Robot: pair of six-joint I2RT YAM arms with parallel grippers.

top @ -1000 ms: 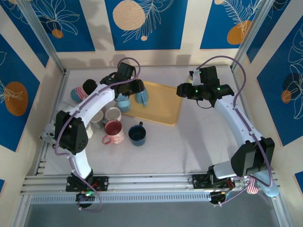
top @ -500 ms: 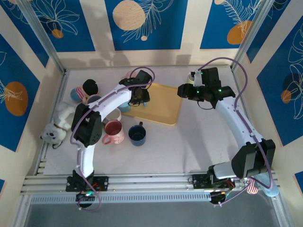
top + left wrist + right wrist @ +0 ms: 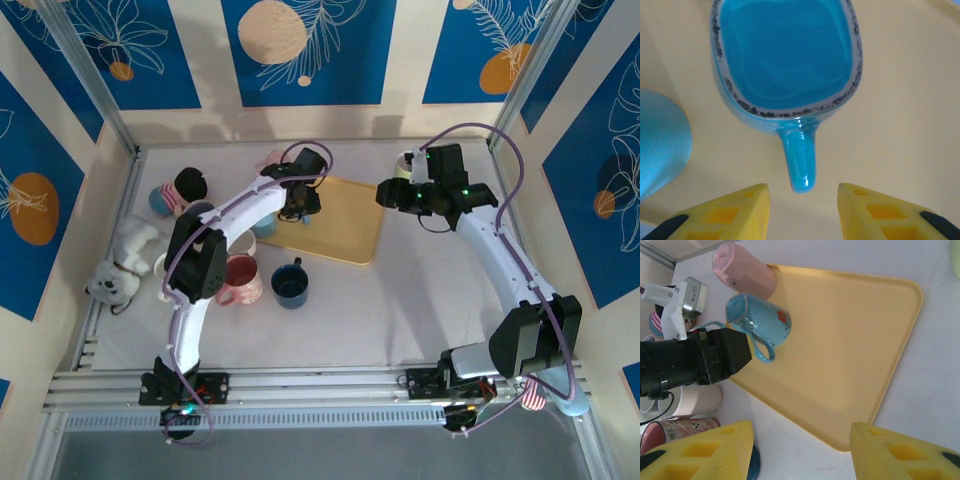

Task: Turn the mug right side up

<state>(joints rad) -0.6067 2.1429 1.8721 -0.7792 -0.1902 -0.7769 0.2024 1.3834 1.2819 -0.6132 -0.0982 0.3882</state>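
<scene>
We see one blue mug point(image 3: 761, 319) standing upside down on the single yellow tray point(image 3: 850, 340), in the tray's left part. From the left wrist we look straight down on its upturned base. Its one handle point(image 3: 801, 160) points toward the left fingers point(image 3: 740, 212). The two of them stand apart, with the handle's tip just short of the gap and nothing between them.

The right fingers point(image 3: 705, 447) are also apart and hold nothing. They hang over the worktop point(image 3: 400, 310) beside the tray's right edge, facing across it toward the mug.

We count five more mugs, all but the pale blue one off the tray:
- a pink one point(image 3: 268, 160) just beside the tray's far left corner
- a pale blue one point(image 3: 262, 228) on the tray, at its left end
- a white one point(image 3: 695, 400)
- a patterned pink one point(image 3: 240, 278)
- a dark blue one point(image 3: 290, 285) on the open worktop, near the tray's near left corner

The left arm lies across that cluster, so there may be another mug under it that we cannot make out. One white plush toy point(image 3: 120, 262) lies at the worktop's left edge.
</scene>
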